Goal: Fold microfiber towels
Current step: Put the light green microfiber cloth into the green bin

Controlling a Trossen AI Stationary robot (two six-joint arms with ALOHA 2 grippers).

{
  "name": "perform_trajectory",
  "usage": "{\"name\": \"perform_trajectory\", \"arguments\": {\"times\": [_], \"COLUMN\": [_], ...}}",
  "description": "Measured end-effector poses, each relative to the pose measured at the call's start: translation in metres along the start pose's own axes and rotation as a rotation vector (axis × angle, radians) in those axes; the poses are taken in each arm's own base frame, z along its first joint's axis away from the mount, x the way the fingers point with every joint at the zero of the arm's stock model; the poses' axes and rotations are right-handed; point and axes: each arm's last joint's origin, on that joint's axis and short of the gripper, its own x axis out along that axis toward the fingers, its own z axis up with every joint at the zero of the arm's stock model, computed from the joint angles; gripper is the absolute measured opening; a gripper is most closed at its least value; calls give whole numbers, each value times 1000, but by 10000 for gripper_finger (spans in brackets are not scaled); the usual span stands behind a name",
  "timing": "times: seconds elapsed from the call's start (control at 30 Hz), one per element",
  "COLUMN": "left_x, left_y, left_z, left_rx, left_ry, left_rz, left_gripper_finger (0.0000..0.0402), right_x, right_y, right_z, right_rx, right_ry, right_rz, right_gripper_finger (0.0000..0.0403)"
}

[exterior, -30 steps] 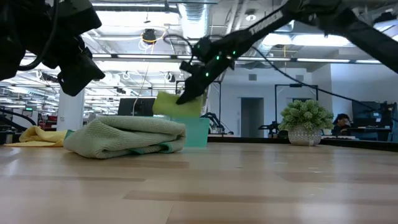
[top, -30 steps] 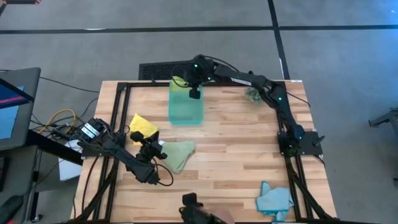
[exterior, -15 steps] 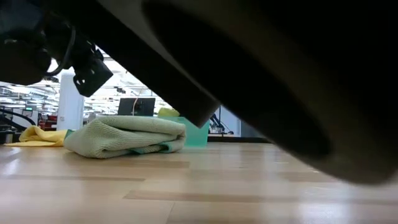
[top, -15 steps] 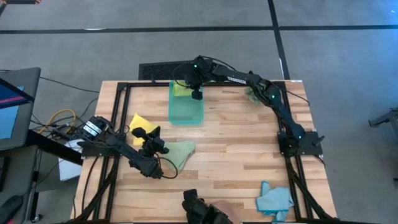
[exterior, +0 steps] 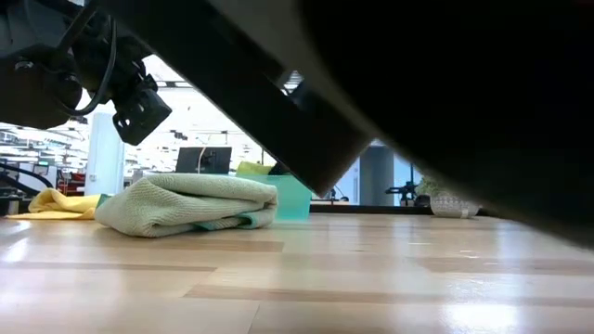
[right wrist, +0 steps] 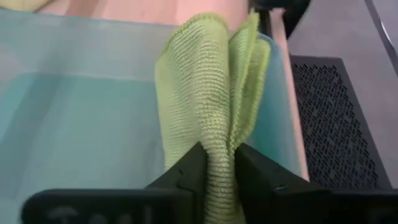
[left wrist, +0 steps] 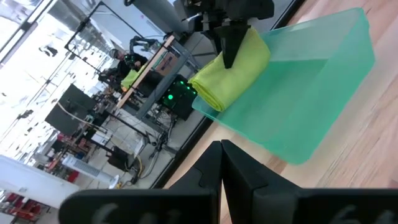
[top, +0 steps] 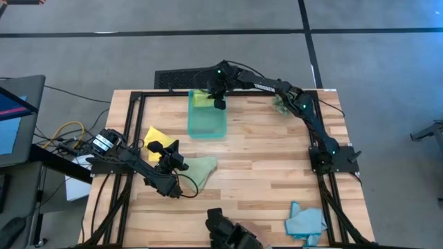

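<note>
My right claw (top: 217, 102) pinches the folded lime green towel (right wrist: 208, 99) over the teal bin (top: 206, 121). My left claw (left wrist: 222, 147), fingers together and empty, hangs near the pale green towel (top: 199, 170).

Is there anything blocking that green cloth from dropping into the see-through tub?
Nothing visible does. The right gripper pinches the folded lime green towel at the far end of the open teal bin. The cloth hangs over the bin's rim, and what shows of the bin below it looks bare. The left gripper waits near the pale green towel.
</note>
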Motion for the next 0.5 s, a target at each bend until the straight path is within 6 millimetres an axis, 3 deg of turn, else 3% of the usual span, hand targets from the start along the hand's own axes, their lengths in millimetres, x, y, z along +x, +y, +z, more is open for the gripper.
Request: {"name": "perform_trajectory", "arguments": {"times": [0.3,0.5], "left_x": [0,0], "left_y": [0,0], "left_z": [0,0], "left_rx": [0,0], "left_ry": [3,5], "left_rz": [0,1], "left_gripper_finger": [0,0], "right_x": [-6,-13], "right_y": [-11,-13], "right_z": [-7,2], "right_rx": [-14,-43], "right_ry": [-27,-62], "right_rz": [11,-32], "right_gripper_finger": [205,216]}}
